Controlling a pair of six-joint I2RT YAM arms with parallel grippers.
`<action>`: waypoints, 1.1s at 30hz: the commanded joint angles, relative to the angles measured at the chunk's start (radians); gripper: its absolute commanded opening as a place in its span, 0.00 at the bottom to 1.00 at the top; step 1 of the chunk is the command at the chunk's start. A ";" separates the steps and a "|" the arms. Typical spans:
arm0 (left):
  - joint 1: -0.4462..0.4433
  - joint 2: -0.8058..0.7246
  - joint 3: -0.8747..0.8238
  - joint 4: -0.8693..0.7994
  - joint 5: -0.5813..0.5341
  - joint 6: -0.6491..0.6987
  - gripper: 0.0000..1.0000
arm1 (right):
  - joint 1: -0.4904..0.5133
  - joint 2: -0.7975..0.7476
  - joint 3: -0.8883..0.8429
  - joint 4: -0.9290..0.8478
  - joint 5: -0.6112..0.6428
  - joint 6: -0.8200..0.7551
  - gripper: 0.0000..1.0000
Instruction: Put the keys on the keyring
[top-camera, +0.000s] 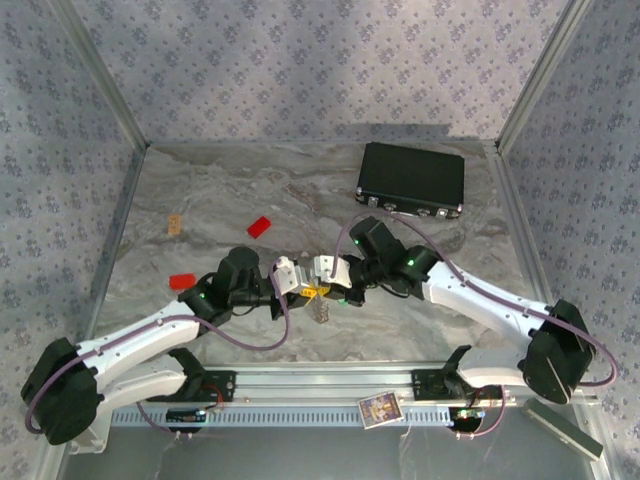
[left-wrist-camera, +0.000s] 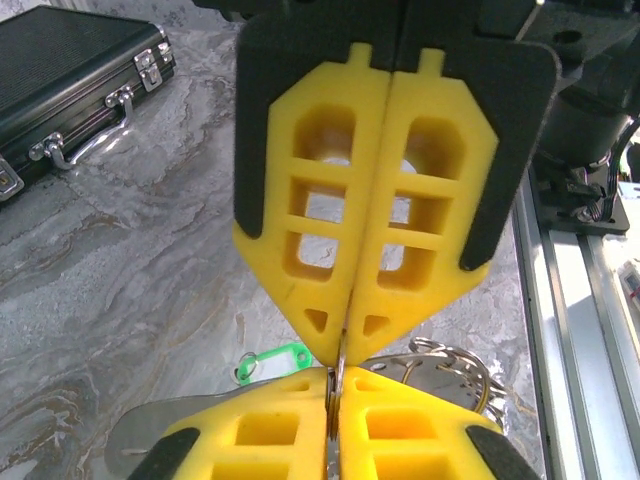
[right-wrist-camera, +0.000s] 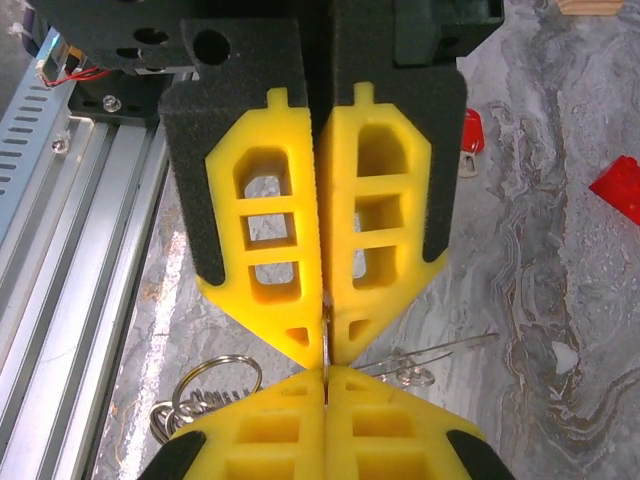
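- keyring: thin silvery loop, seen edge-on as a bare wire line, held off the table at mid-workspace where the two gripper tips meet. Same wire in the R wrist view.
- chain: silvery, w/ small linked rings, hangs just beside the tips on the rail side. In the R wrist view it shows low left.
- green key: green plastic head w/ small ring, flat on the marble-pattern table below the tips, apart from the keyring.
- red key: red head, partly hidden behind the R finger body, on the table, apart from the keyring.
- writing: small printed card on the front rail, print too small to read.
- left gripper: clenched, yellow pads together w/ the keyring wire pinched in the seam.
- right gripper: clenched too, pads together, tip-to-tip w/ the L one and nipping the same wire.
- top view: left gripper and right gripper nose to nose.
- around: black latched case at far right, red blocks on the left, both well apart from the grippers.
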 joint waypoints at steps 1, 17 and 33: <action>-0.005 -0.005 0.039 0.002 0.029 0.019 0.03 | 0.012 0.000 0.031 -0.008 -0.013 -0.013 0.00; -0.006 -0.042 -0.016 0.094 -0.078 -0.087 0.00 | -0.073 -0.130 -0.263 0.300 0.530 0.863 0.30; -0.006 -0.119 -0.049 0.069 -0.129 -0.102 0.00 | 0.006 0.350 0.030 -0.057 0.563 1.175 0.37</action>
